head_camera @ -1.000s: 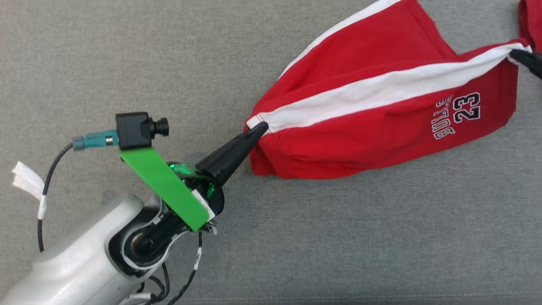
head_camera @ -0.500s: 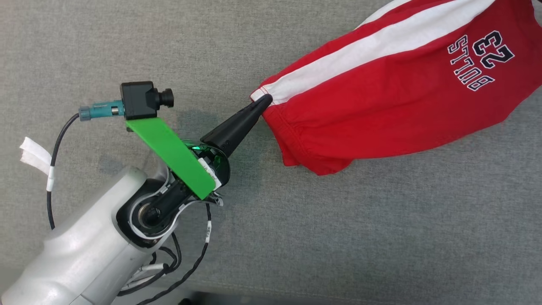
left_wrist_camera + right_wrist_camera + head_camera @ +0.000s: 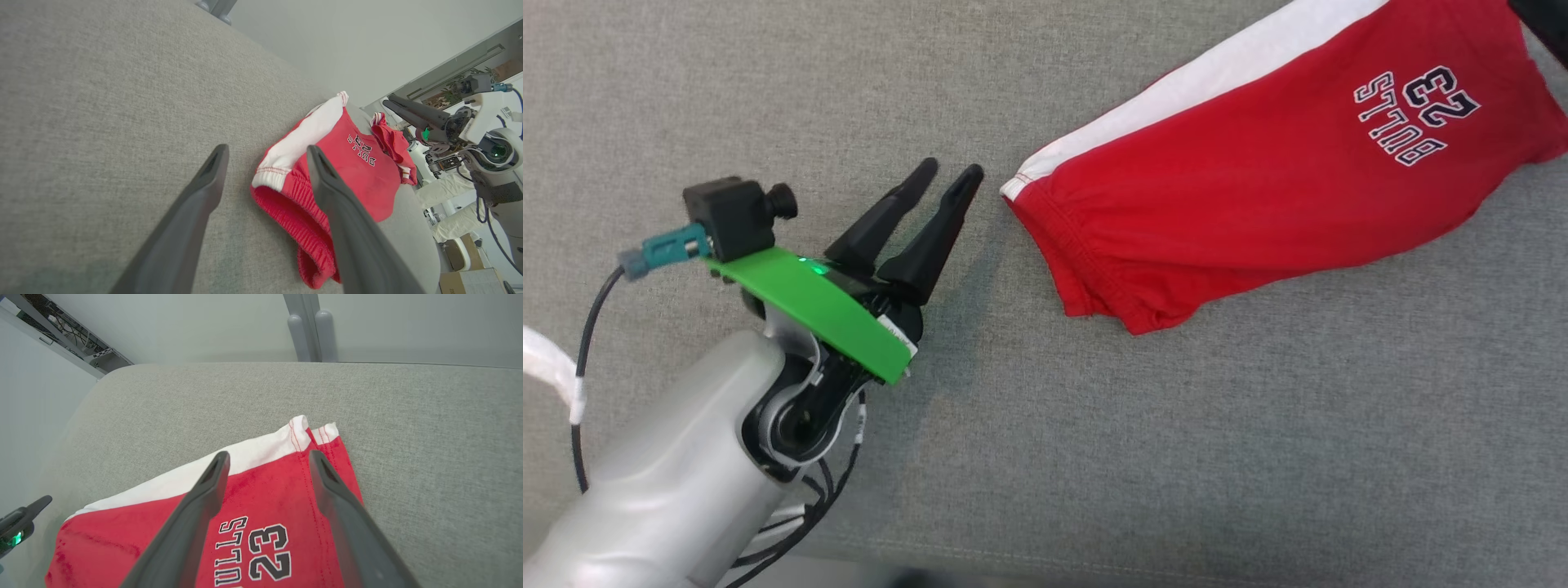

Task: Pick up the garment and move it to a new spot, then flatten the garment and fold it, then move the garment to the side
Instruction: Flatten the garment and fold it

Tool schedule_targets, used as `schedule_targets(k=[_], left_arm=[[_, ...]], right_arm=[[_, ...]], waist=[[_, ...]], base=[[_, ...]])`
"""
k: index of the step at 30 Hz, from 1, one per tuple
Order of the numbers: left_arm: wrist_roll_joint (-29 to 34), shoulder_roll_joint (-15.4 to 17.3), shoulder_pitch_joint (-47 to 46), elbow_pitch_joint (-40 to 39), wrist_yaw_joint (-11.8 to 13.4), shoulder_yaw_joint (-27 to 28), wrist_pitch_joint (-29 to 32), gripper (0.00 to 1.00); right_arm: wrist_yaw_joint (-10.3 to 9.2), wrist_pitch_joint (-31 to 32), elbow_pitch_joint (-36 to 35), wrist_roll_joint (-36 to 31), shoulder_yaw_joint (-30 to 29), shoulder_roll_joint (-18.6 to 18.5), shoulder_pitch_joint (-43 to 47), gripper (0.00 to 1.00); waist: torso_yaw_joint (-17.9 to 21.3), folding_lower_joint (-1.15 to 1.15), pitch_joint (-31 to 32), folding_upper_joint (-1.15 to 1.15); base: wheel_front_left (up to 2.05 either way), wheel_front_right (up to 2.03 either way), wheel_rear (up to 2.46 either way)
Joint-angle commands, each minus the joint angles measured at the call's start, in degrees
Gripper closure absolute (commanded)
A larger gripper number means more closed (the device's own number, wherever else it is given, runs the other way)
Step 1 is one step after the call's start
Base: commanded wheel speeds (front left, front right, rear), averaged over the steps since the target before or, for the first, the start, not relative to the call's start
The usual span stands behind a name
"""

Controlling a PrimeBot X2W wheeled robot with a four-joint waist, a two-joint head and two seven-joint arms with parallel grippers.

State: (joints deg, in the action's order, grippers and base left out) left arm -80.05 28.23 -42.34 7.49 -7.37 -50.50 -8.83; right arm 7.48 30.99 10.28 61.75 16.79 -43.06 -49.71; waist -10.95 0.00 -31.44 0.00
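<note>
The left gripper (image 3: 949, 170) is seen with its two fingers spread apart, and nothing is held between them. The right gripper (image 3: 268, 454) is spread wide too, and it is empty. The red garment (image 3: 1258, 196) is laid on the grey cushion (image 3: 1094, 449). Its stretchy waist end is found just in front of the left gripper's tips and a little to one side, with a thin strip of cushion left between.

From there the garment's long way is stretched on, away from the left gripper and toward the right gripper. The far end, with the number print (image 3: 267, 547) and the white stripe (image 3: 163, 484), is seen under the right gripper's fingers. It is not touched there.

So the waist end is best reached by the left arm, and the far end by the right arm. The waist end is bunched, so some flattening is likely needed before a fold is made.
</note>
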Motion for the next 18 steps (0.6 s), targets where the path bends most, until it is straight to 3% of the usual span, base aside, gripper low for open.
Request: schedule_targets(k=[1, 5, 11, 15, 18], left_arm=[[4.2, 0.6, 1.3, 1.1, 1.3, -0.4, -2.8, 0.0], [14.1, -0.6, 5.6, 2.5, 7.6, 2.5, -6.3, 0.0], [34.7, -5.9, 19.1, -4.7, 16.3, 14.5, -6.3, 0.0], [44.3, -9.7, 26.7, -8.1, 18.8, 18.3, -6.3, 0.0], [51.5, -12.1, 30.7, -8.5, 19.3, 20.3, -6.3, 0.0]], right_arm=[[0.02, -3.2, -1.8, -0.6, 0.4, -0.2, 3.1, 0.0], [0.02, -13.2, -5.5, -2.1, 2.7, -0.4, 11.0, 0.0], [0.02, -27.6, -4.9, -7.9, 7.9, 1.4, 20.1, 0.0], [0.01, -33.2, -2.2, -9.3, 10.1, 2.9, 23.4, 0.0], [0.02, -36.9, 0.3, -10.6, 11.2, 3.8, 25.8, 0.0]], waist=[[1.6, 0.0, 2.9, 0.0], [3.3, 0.0, 7.0, 0.0], [5.8, 0.0, 13.5, 0.0], [6.2, 0.0, 16.5, 0.0], [5.4, 0.0, 18.5, 0.0]], base=[[0.0, 0.0, 0.0], [0.0, 0.0, 0.0], [0.0, 0.0, 0.0], [0.0, 0.0, 0.0], [0.0, 0.0, 0.0]])
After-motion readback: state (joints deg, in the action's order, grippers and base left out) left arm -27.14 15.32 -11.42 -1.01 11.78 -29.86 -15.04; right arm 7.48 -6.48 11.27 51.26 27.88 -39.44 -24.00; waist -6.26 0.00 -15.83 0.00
